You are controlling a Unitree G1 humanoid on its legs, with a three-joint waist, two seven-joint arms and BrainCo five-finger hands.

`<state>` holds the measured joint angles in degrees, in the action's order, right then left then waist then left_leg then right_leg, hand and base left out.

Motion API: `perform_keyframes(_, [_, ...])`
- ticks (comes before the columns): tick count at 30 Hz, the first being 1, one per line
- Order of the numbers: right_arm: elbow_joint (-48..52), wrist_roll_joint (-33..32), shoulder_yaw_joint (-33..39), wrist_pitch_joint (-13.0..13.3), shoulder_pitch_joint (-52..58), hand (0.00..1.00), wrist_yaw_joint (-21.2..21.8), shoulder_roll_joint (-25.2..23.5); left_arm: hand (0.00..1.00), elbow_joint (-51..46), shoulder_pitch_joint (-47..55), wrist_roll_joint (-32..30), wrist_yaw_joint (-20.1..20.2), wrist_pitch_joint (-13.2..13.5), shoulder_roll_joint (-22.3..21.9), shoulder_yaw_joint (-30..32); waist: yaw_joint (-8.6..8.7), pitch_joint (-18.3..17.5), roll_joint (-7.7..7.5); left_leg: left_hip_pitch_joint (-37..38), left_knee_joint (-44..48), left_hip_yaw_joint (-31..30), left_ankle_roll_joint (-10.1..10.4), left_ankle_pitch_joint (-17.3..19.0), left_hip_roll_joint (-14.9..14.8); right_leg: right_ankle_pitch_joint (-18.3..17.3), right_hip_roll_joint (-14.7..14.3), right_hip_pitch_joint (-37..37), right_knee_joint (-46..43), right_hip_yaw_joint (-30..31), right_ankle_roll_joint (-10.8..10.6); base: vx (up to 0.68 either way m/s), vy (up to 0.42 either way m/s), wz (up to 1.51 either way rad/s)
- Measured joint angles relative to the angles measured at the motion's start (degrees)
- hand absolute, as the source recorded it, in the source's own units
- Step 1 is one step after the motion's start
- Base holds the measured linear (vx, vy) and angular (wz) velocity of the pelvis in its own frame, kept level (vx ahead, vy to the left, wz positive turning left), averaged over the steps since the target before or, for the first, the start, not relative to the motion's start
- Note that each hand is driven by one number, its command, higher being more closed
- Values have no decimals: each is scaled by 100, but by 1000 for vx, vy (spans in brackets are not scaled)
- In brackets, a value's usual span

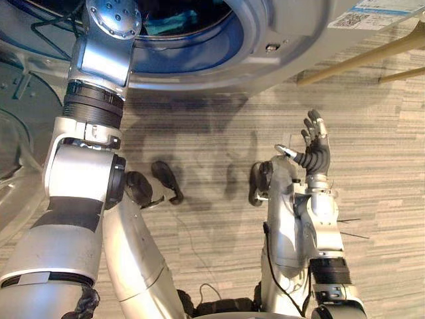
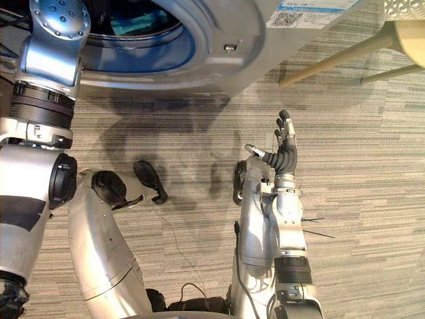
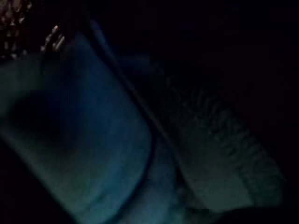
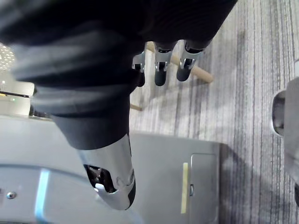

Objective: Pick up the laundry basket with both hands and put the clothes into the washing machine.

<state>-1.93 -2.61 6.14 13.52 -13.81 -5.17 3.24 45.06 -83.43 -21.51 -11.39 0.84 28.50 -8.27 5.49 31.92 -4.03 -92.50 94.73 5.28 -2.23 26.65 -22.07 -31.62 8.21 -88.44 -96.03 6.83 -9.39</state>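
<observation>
Clearly, the biggest thing is the silver-grey washing machine [image 1: 285, 46] along the far edge of the floor, its round opening ringed in blue. Below it spreads the grey striped carpet floor [image 1: 385, 179]. At the left edge of the floor the machine's round door of clear glass [image 1: 14, 143] stands swung open. The left arm [image 1: 99, 60] reaches up and goes into the opening. The left hand is hidden inside the dark drum, so I cannot tell its state. Near the far right corner, pale wooden furniture legs [image 2: 332, 60] slant across the carpet. The right hand [image 1: 317, 151] hangs above the carpet in front of the machine, spread wide and holding nothing. A teal piece of cloth [image 1: 166, 25] lies inside the drum. On the pale furniture sits a white thing with a lattice wall [image 2: 405, 8]; I cannot tell if it is the basket.
</observation>
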Motion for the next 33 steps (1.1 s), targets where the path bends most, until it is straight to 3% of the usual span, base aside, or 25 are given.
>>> perform_keyframes(3, [98, -132, -31, -11, 54, 0, 116, 21, 0, 295, -2, -585, 408, -295, -77, 208, 1, 4, -10, -102, 37, -56, -6, -3, -4, 0, -14, -60, 1, -35, 0, 45, -14, -6])
perform_keyframes(6, [144, -137, -35, -15, 79, 0, 237, 40, 0, 294, -23, -791, 620, -319, -89, 419, -3, 10, -24, -137, 39, -63, -6, -3, -4, 0, -14, -87, 4, -43, 0, 49, -12, 0])
perform_keyframes(12, [167, -139, -12, 99, 253, 0, 266, 62, 0, 79, -100, -799, 593, -323, -80, 564, -15, 8, -24, -140, -88, -56, 1, -10, 9, 6, -3, -59, 128, -81, 2, 12, -5, 1])
perform_keyframes(15, [165, -134, 10, 136, 399, 0, 257, 35, 0, -446, 0, -658, 393, -323, -79, 659, -21, 7, -22, -119, -275, -75, -20, -126, 72, 21, 71, 30, 300, -193, 19, 58, -18, 11])
perform_keyframes(19, [110, -115, -57, 179, 478, 0, 167, -145, 0, -1875, 1084, -393, -311, -271, -184, 1040, -79, 1, -9, 142, -552, -78, 35, -178, 122, 23, 101, 306, 555, -306, 24, 71, -23, 6])
perform_keyframes(23, [99, 82, -50, 177, 495, 0, 113, -240, 0, -3069, 2679, -130, -694, -271, -734, 1669, -217, -26, 25, 549, -1075, -70, 153, -363, 234, 71, 196, 731, 963, -493, 137, 54, -54, 17])
perform_keyframes(28, [107, 282, -42, 136, 499, 0, 23, -297, 0, -3917, 4419, 120, -777, -196, -1658, 1824, -393, -129, 38, 969, -1510, -92, 268, -513, 311, 106, 221, 1164, 1313, -655, 250, 33, -68, 11])
perform_keyframes(33, [103, 382, -40, 36, 767, 0, 5, -305, 0, -4271, 6196, 356, -717, -31, -2672, 1502, -481, -982, 133, 1062, -1870, -68, 351, -560, 324, 132, 214, 1235, 1630, -761, 337, 45, -42, 0])
